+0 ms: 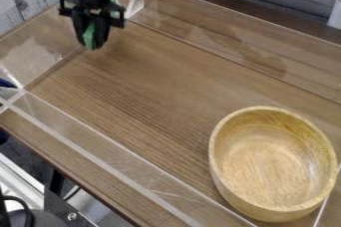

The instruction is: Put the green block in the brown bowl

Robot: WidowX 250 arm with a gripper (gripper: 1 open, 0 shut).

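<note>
I have the gripper pointing straight down, fingers clamped on the green block, which hangs upright between them so it can drop in cleanly. It sits well apart from the brown bowl, diagonally across the table.

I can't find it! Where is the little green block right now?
The small light green block is at the top left of the camera view, pinched in the black gripper over the wooden table, far from the round tan wooden bowl at the bottom right.
</note>
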